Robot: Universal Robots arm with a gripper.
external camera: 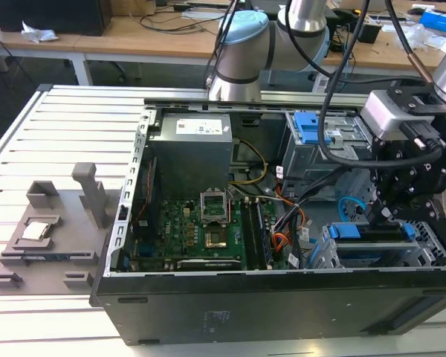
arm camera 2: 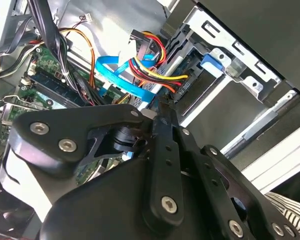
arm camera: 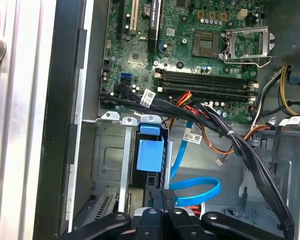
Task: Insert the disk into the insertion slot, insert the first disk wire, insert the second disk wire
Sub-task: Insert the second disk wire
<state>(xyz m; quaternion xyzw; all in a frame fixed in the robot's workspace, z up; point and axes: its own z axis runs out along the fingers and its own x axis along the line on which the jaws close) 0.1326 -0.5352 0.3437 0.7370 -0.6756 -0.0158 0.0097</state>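
With the disk [external camera: 372, 232] already seated in the insertion slot [external camera: 424, 253] and the gripper [arm camera: 162, 200] hovering over its blue carrier, fingers pressed together around nothing I can make out, they risk snagging the loose blue cable [arm camera: 195, 192] beside them.

A green motherboard [external camera: 201, 230] lies in the open black computer case [external camera: 230, 312]. The grey power supply [external camera: 191, 152] sits above it. A grey fixture [external camera: 48, 234] rests on the slatted table [external camera: 52, 134].
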